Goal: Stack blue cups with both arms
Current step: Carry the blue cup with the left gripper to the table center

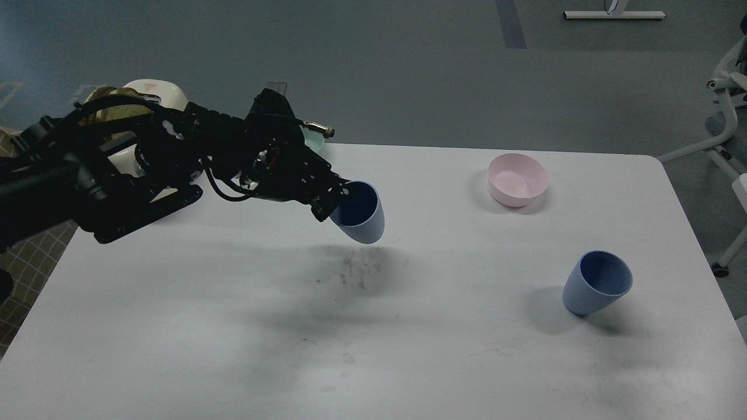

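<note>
My left gripper [334, 201] is shut on the rim of one blue cup [360, 212] and holds it in the air above the middle of the white table [408, 326]. The cup is nearly upright, its mouth tilted toward me, its shadow below on the table. The second blue cup [596, 282] stands on its narrow base at the right side of the table, upright with its mouth up. My left arm reaches in from the left and spans the back left of the table. My right arm and gripper are out of view.
A pale pink bowl [518, 179] sits at the back right. A mint-green bowl [311, 139] and a cream toaster [153, 93] with bread are mostly hidden behind my left arm. A dirty smudge [350, 271] marks the table centre. A white stand [729, 116] is beyond the right edge.
</note>
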